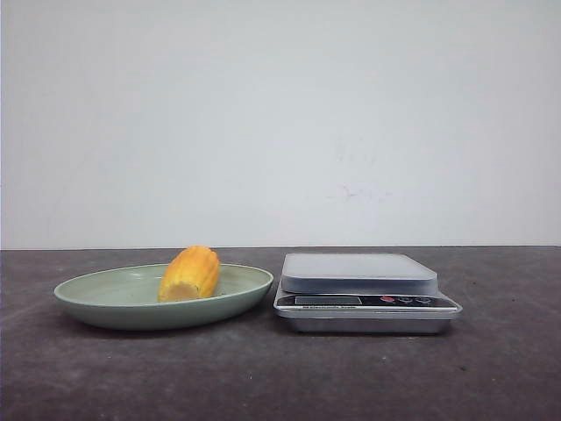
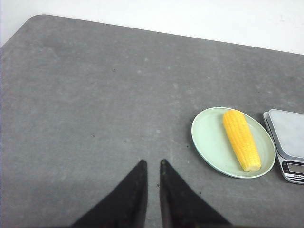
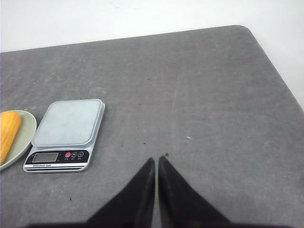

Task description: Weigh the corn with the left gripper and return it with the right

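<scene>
The corn (image 1: 189, 274) is a yellow-orange cob lying on a pale green plate (image 1: 105, 303), its pale cut end towards the front. It also shows in the left wrist view (image 2: 241, 138) on the plate (image 2: 209, 137), and at the edge of the right wrist view (image 3: 8, 133). My left gripper (image 2: 152, 164) hovers over bare table well short of the plate, its fingers almost together and empty. My right gripper (image 3: 157, 159) hovers over bare table beside the scale, shut and empty. Neither gripper shows in the front view.
A silver kitchen scale (image 1: 359, 274) with a grey platform stands just right of the plate; it also shows in the left wrist view (image 2: 287, 137) and the right wrist view (image 3: 66, 123). The dark grey table (image 1: 491, 368) ends at a white wall behind.
</scene>
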Robot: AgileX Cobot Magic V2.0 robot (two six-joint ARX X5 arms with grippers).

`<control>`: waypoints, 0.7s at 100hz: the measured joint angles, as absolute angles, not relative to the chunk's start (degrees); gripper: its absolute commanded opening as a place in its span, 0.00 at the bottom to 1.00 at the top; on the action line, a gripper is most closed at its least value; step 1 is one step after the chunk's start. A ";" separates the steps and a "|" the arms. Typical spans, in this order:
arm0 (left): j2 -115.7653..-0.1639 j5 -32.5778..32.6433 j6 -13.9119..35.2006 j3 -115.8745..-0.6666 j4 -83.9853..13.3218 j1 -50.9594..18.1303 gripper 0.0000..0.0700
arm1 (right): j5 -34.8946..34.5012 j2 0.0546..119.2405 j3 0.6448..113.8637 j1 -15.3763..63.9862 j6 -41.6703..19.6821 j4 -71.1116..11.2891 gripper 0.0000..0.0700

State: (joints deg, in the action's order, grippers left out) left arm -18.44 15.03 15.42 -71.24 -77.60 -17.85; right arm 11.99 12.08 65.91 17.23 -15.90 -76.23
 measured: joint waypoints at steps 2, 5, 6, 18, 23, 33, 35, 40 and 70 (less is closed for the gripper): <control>-18.44 15.00 15.42 -71.24 -77.60 -17.85 0.00 | 11.99 12.08 65.91 17.23 -15.90 -76.20 0.01; -18.44 15.00 15.42 -71.24 -77.60 -17.85 0.00 | 11.99 12.08 65.91 17.23 -15.90 -76.20 0.01; -18.44 15.03 15.40 -71.24 -77.60 -17.85 0.00 | 11.99 12.08 65.91 17.23 -15.90 -76.20 0.01; -18.44 15.03 15.42 -71.24 -77.60 -17.85 0.00 | 11.99 12.08 65.91 17.23 -15.90 -76.20 0.01; -18.41 15.00 15.29 -71.24 -77.58 -17.69 0.00 | 11.99 12.08 65.91 17.23 -15.90 -76.20 0.01; -18.26 15.03 13.96 -69.98 -75.05 -15.00 0.00 | 11.99 12.08 65.91 17.23 -15.90 -76.18 0.01; -18.06 15.03 13.80 -69.21 -73.65 -14.09 0.00 | 11.99 12.08 65.91 17.23 -15.90 -76.16 0.01; -17.23 14.92 13.34 -66.39 -69.01 -11.53 0.00 | 11.97 12.08 65.91 17.23 -15.90 -76.16 0.01; -6.48 -1.39 10.85 -34.76 -28.58 -1.69 0.00 | 11.99 12.08 65.91 17.23 -15.90 -76.14 0.01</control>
State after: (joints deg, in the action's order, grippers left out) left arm -6.48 -1.39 10.85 -34.76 -28.58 -1.69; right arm 11.99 12.08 65.91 17.23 -15.90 -76.14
